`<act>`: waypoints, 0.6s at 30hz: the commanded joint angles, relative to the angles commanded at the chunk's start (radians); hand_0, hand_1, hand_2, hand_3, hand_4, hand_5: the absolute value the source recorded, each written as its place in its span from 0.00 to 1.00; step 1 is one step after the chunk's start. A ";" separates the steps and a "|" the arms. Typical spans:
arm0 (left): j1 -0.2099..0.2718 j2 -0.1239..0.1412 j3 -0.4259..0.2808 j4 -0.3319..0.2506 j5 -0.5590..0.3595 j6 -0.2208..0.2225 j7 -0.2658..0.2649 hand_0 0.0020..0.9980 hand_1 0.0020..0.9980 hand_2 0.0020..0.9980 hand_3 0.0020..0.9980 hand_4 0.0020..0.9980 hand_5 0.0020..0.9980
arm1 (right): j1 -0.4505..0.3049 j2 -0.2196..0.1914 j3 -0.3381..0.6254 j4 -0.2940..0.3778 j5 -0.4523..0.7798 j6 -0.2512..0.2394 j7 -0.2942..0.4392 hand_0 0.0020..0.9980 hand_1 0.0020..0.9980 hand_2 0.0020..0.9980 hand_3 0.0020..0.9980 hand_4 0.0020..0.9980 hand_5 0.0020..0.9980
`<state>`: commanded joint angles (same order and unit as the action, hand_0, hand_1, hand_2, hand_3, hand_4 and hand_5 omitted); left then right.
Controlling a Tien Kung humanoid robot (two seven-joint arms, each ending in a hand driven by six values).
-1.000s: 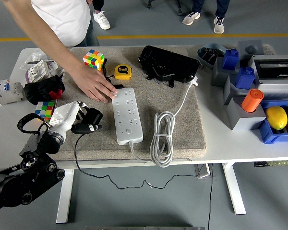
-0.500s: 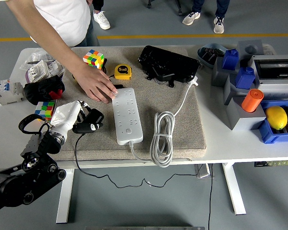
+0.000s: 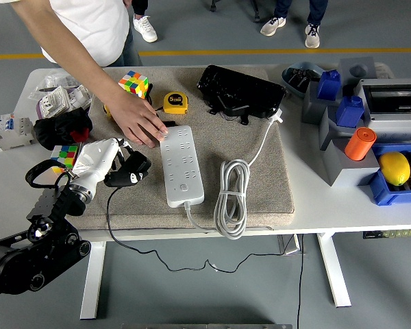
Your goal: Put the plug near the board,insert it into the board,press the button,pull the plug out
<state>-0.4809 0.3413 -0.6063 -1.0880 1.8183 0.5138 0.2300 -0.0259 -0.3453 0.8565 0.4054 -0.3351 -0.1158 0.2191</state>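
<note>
Plug (image 3: 129, 171) is above the mat, gripped by the left hand (image 3: 104, 162), just left of the white board (image 3: 181, 164), which a person's hand (image 3: 138, 123) steadies. Blue bin (image 3: 382, 192) holds 1 lemon (image 3: 394, 168).

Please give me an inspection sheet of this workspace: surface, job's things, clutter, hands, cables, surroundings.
Surface: white table with beige mat.
Job's things: black plug left of white power strip.
Clutter: Rubik's cubes, tape measure, black bag, orange cylinder, lemon.
Hands: left hand grasps the plug; right not in view; person's hand steadies the strip.
Cables: coiled white cord.
Surroundings: grey floor, people's feet.
</note>
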 joint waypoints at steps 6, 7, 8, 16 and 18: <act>-0.013 0.021 0.004 -0.003 -0.051 -0.003 -0.100 0.27 0.29 0.31 0.51 0.78 0.06 | 0.001 -0.001 0.000 0.000 0.001 -0.001 0.002 0.71 0.71 0.69 0.58 1.00 0.58; -0.017 0.025 0.007 -0.003 -0.064 0.000 -0.119 0.27 0.29 0.31 0.51 0.78 0.06 | 0.001 -0.001 0.001 -0.001 0.002 -0.002 0.002 0.71 0.71 0.69 0.58 1.00 0.58; -0.022 0.031 0.009 -0.003 -0.078 0.001 -0.146 0.27 0.29 0.31 0.51 0.78 0.06 | 0.001 0.000 0.002 -0.001 0.002 -0.002 0.003 0.71 0.71 0.69 0.58 1.00 0.58; -0.075 0.074 0.034 0.006 -0.202 -0.028 -0.369 0.26 0.28 0.30 0.50 0.79 0.08 | 0.002 -0.002 0.004 -0.001 0.003 -0.002 0.003 0.71 0.71 0.69 0.58 1.00 0.57; -0.097 0.083 0.046 0.012 -0.220 -0.050 -0.413 0.26 0.28 0.30 0.50 0.79 0.08 | 0.003 -0.003 0.003 -0.001 0.004 -0.001 0.003 0.71 0.71 0.69 0.58 1.00 0.57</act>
<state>-0.5779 0.4241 -0.5606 -1.0756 1.5986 0.4642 -0.1830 -0.0230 -0.3481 0.8598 0.4044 -0.3313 -0.1172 0.2224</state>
